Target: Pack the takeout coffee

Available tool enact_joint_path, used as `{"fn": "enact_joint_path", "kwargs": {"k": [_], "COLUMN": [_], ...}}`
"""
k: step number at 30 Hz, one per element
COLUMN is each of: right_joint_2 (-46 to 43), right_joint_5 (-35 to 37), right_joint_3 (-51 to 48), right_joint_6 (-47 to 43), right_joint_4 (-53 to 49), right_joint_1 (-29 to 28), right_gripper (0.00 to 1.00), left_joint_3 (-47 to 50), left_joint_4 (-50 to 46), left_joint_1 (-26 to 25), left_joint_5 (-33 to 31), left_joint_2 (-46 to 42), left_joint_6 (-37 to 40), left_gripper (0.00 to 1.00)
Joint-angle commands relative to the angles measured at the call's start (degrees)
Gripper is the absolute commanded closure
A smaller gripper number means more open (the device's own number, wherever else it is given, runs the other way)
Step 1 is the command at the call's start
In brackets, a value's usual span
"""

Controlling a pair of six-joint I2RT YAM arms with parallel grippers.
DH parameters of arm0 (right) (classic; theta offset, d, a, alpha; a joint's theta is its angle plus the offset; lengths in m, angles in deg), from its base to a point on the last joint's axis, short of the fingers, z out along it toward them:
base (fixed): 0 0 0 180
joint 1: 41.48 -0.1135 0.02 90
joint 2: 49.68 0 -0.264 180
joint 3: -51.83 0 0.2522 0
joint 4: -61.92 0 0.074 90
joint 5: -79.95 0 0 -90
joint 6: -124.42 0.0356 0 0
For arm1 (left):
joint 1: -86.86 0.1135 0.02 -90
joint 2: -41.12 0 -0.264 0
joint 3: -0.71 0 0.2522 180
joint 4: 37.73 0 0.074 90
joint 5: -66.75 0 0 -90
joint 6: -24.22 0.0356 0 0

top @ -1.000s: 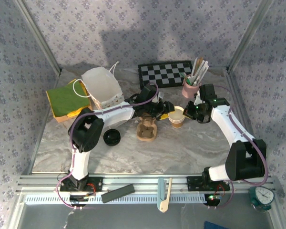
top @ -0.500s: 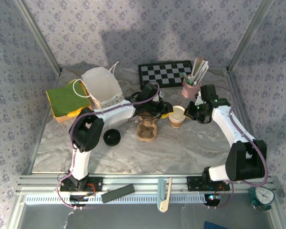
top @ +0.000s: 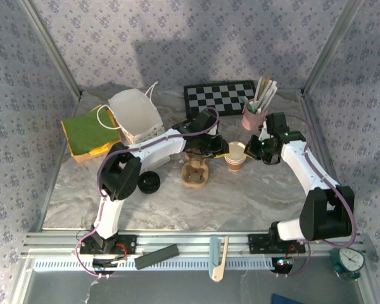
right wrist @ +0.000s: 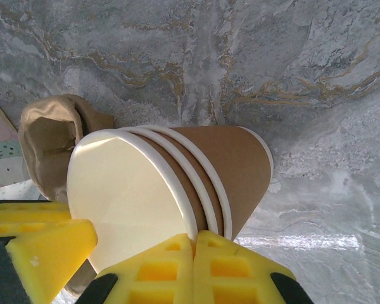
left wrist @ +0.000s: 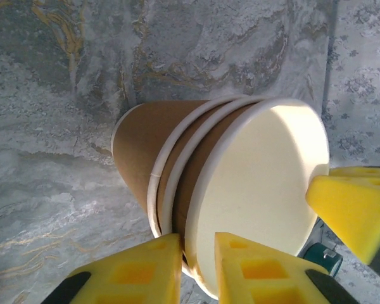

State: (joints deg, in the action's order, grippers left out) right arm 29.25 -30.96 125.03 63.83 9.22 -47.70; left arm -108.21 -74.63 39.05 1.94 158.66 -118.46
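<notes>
— Pincer on the right (right wrist: 193,237)?
— Clamped shut on the wall of the takeout coffee (right wrist: 133,190), right at the rim, yellow fingers pressed together around it.
— And the left pincer (left wrist: 198,244)?
— Straddles the opposite side of the rim: one yellow finger outside, one inside, with a narrow gap. Cannot tell whether truly pinching or merely close.
— Looks of the coffee?
— Tan kraft paper, tapering toward the base. Three cups nested, by the look of three white rolled rims stacked close. Pale cream inside, mouth uncovered. Well apart to the left on the desk (top: 253,196): round black lid (top: 149,182).
— Whereabouts?
— Stands mouth-up on the marbled desk, near the middle, between both pincers. Just right of the brown pulp tray (top: 195,172), and nearer the arms than the pink cup of stirrers (top: 253,117).
</notes>
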Motion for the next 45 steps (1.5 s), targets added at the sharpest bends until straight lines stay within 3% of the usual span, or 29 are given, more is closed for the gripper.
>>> {"fn": "enact_joint_path", "kwargs": {"k": [1,3,9,14,17,21,29,45], "right_joint_2": [-1.41,-1.50,-2.01,-3.11,-4.90,-7.30,-7.53,-5.41], "right_joint_5": [-1.22,-1.13,-0.89,-1.06,-1.15,-3.25,-14.55,-20.22], "right_joint_3": [-0.82,-0.82,-0.69,0.21,0.83,-1.11,-8.89,-12.96], "right_joint_6": [0.65,0.65,0.56,0.00,-0.62,-0.93,-0.02,0.65], "right_joint_4": [0.11,0.09,-0.30,-1.48,-2.53,-1.79,4.22,9.49], "right_joint_1": [-0.97,-0.99,-0.78,0.77,2.59,6.10,10.34,12.37], "right_gripper": [1.00,1.00,0.98,0.85,0.66,0.66,0.66,0.70], "left_joint_3": [-2.72,-3.27,-3.51,-3.59,-3.96,-4.12,-3.67,-3.28], "left_joint_4": [-4.37,-5.12,-5.95,-6.46,-7.15,-7.45,-6.17,-5.41], "left_joint_1": [-1.34,-1.57,-1.66,-1.69,-1.67,-1.61,-1.24,-0.97], "left_joint_5": [-1.25,-1.64,-2.42,-2.52,-2.54,-2.22,-0.30,0.74], "left_joint_2": [1.71,1.73,1.35,1.33,1.27,0.88,0.73,0.85], "left_joint_6": [2.21,2.63,2.84,2.58,2.37,2.24,0.69,0.12], "left_gripper": [0.81,0.88,0.94,0.98,0.99,1.00,1.00,1.00]}}
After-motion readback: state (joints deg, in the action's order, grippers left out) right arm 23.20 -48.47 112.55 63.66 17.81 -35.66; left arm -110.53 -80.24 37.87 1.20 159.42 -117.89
